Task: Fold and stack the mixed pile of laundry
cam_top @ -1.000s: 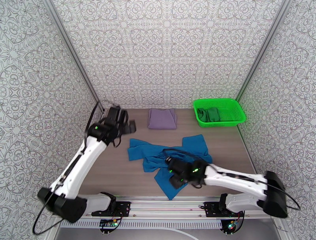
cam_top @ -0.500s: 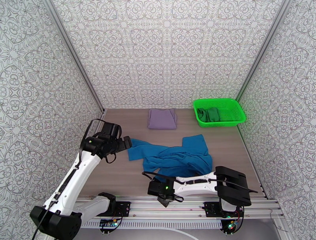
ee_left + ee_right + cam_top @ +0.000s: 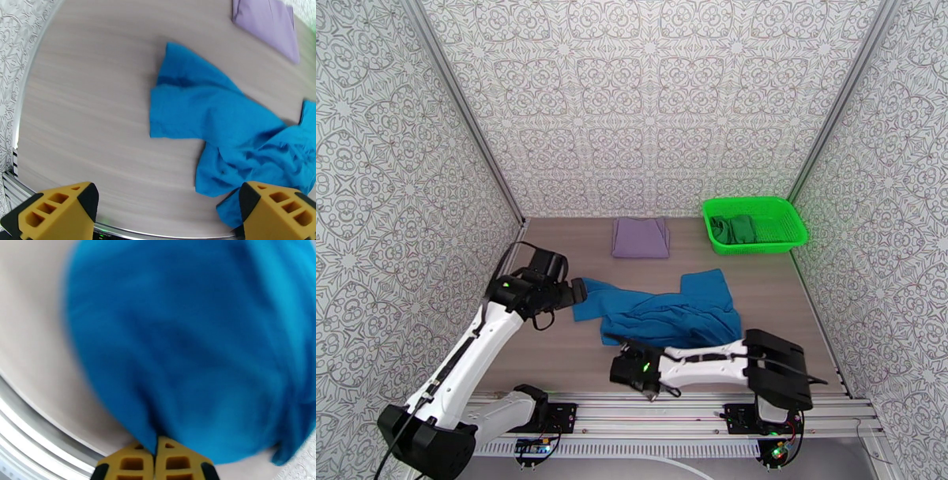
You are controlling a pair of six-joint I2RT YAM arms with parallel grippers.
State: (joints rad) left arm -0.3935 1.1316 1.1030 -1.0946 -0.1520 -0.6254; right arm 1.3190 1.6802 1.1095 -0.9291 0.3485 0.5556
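Crumpled bright blue shirt-like cloth garment lies mid-table, stretched from left of centre down toward the near edge

Top view gives the layout:
- Folded lavender-grey cloth is flat at the far edge
- Dark green cloth is bunched inside the bright green plastic mesh basket, far right

Right wrist view gives grip detail the top view can't. Right gripper has its yellow fingers pressed together, pinching the near edge of the blue garment. Cloth is blurred, with the metal rail just below

Left wrist view: left gripper is spread wide and holds nothing, over the bare wood-grain table. The blue garment's left end is ahead of it. From above it sits just beside that end, can't tell if touching
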